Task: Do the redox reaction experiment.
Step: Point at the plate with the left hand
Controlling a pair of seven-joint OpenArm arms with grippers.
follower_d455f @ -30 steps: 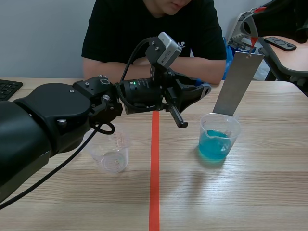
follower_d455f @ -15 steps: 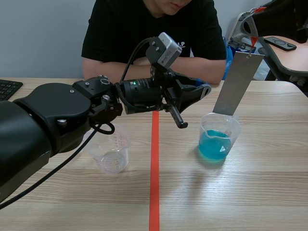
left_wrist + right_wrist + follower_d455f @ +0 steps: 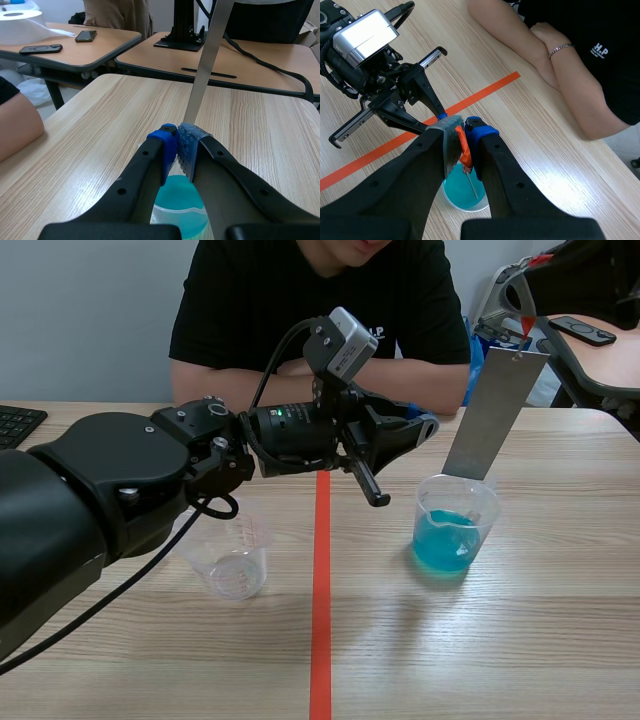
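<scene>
While it hangs by an orange-red tab (image 3: 465,152), the flat grey metal strip (image 3: 495,415) reaches the mouth of the clear plastic beaker of blue liquid (image 3: 450,530).
Clenched on that tab above the beaker, the right gripper (image 3: 461,134) probably suspends the strip for dipping; contact with the liquid is unclear. The left gripper (image 3: 177,145), closed empty, hovers just short of the strip, over the wooden desk (image 3: 500,640).

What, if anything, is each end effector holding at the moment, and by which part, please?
The right end effector grips the metal strip by the red tab at its top; the left end effector is shut on nothing.
</scene>
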